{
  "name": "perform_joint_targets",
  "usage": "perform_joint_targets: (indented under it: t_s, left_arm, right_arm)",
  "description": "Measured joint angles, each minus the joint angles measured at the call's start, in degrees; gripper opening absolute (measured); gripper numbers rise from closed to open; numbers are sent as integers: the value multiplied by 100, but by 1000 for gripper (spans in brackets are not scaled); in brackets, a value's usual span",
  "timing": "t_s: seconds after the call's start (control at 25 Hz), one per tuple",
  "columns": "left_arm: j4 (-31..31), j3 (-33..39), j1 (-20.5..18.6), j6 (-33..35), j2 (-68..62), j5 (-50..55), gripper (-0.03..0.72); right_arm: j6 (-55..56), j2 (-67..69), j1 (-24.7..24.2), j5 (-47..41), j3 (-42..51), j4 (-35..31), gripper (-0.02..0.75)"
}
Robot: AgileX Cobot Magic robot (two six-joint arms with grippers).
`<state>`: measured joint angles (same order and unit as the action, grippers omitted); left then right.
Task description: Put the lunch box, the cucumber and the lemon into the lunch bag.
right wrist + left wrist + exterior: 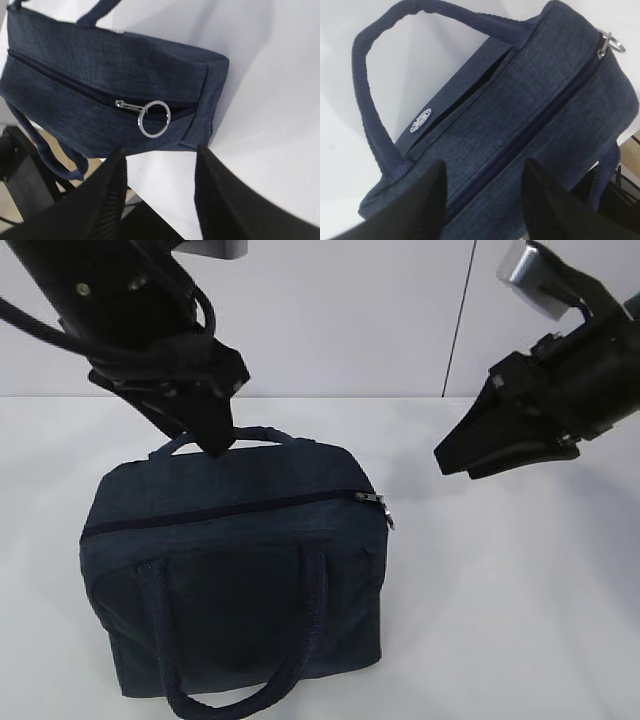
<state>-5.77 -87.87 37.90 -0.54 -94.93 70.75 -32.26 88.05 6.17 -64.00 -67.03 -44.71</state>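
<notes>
I see the lunch bag [235, 575] standing in the middle of the white surface [520, 620], and its zipper [230, 508] looks closed all the way to the silver ring pull [154, 119]. I can't see the lunch box, the cucumber or the lemon in any view. My left tool [485, 200] hangs spread just over the top of the bag near the back handle [235, 437], with nothing in it. My right tool [160, 195] is spread too, empty, up in the air to the right of the ring. If I push down with the left one, the soft bag could squash or tip. If I grab for the ring and miss, I might drag the whole bag sideways. The front handle [240, 680] hangs close to the near edge, so I shouldn't pull that way. There's lots of bare room on the right.
</notes>
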Motion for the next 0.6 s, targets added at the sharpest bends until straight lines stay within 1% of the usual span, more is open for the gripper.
perform_joint_targets:
  t_s: [0.12, 0.28, 0.52, 0.6]
  left_arm:
    - [0, 0, 0, 0, -59, 0, 349]
    - [0, 0, 0, 0, -68, 0, 349]
    - [10, 0, 0, 0, -94, 0, 337]
    - [10, 0, 0, 0, -103, 0, 337]
  right_arm:
    - [-213, 207, 26, -153, 0, 0, 319]
    - [-188, 480, 30, -245, 0, -53, 319]
    - [4, 1020, 30, -409, 0, -767, 319]
    - [31, 1137, 30, -409, 0, -879, 319]
